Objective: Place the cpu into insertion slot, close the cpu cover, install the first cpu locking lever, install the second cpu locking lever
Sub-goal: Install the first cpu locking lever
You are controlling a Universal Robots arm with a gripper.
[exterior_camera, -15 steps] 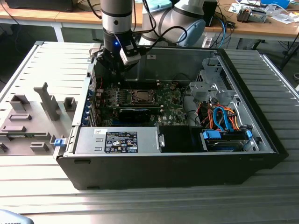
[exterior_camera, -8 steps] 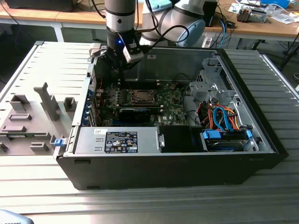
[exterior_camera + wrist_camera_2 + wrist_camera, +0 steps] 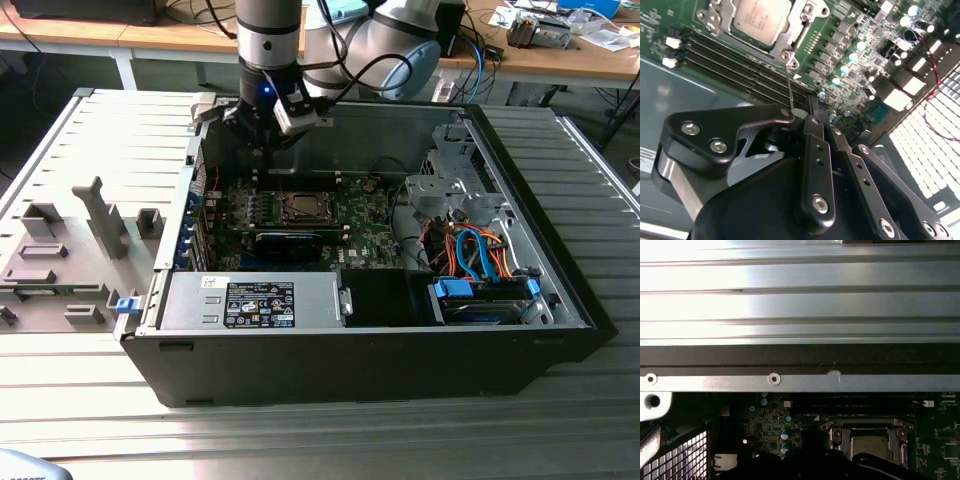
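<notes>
- Silvery metal is showing on the cpu (image 3: 761,19), which is sitting flat in the insertion slot (image 3: 720,22) on the green motherboard (image 3: 850,60).
- Beside that slot, a thin locking lever (image 3: 788,82) is standing up toward the end effector (image 3: 812,112), whose fingers look pressed together.
- If the tip is slipping off the wire, the lever could be springing back or scraping the memory slots (image 3: 740,65) next to the slot.

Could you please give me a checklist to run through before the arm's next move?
1. Cpu lying in the slot: ok.
2. Cover down around the cpu: ok, as far as the second wrist view shows.
3. Lever locked down: not ok, it stands up toward the gripper.
4. Gripper's hold on the lever: cannot tell.
5. Gripper above the board, inside the case: ok.
</notes>
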